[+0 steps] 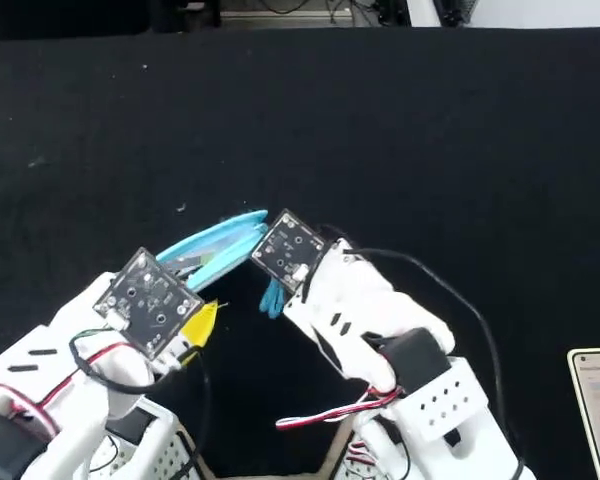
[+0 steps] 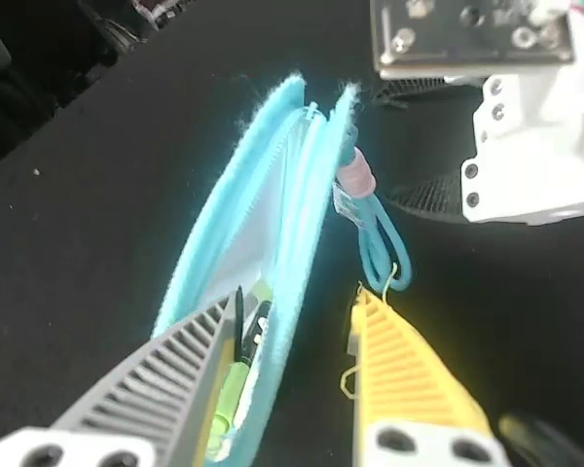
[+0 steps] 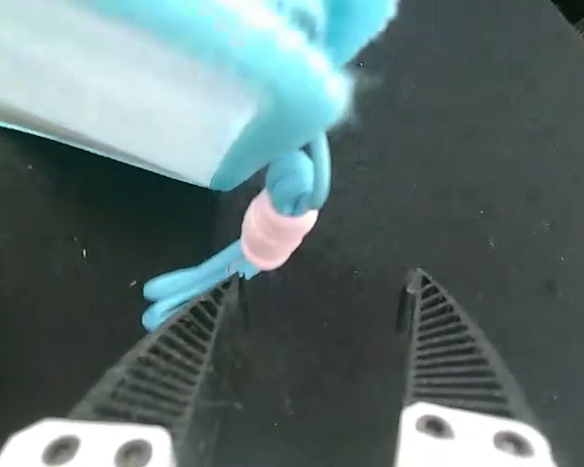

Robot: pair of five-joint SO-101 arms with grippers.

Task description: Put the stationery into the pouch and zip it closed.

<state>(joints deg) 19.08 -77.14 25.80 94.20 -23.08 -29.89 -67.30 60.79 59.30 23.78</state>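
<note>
The light-blue pouch stands on its edge on the black cloth between the two arms, its zipper mouth parted. Inside it I see a green pen and a dark pen. My left gripper is open and straddles the pouch's near wall: the grey finger sits in the mouth and the yellow finger is outside. A blue cord with a pink bead hangs from the pouch's end. My right gripper is open just short of that cord, holding nothing.
The right arm's white body is close beside the pouch's end. A white device with a screen lies at the table's right front edge. Black cloth stretches behind the pouch.
</note>
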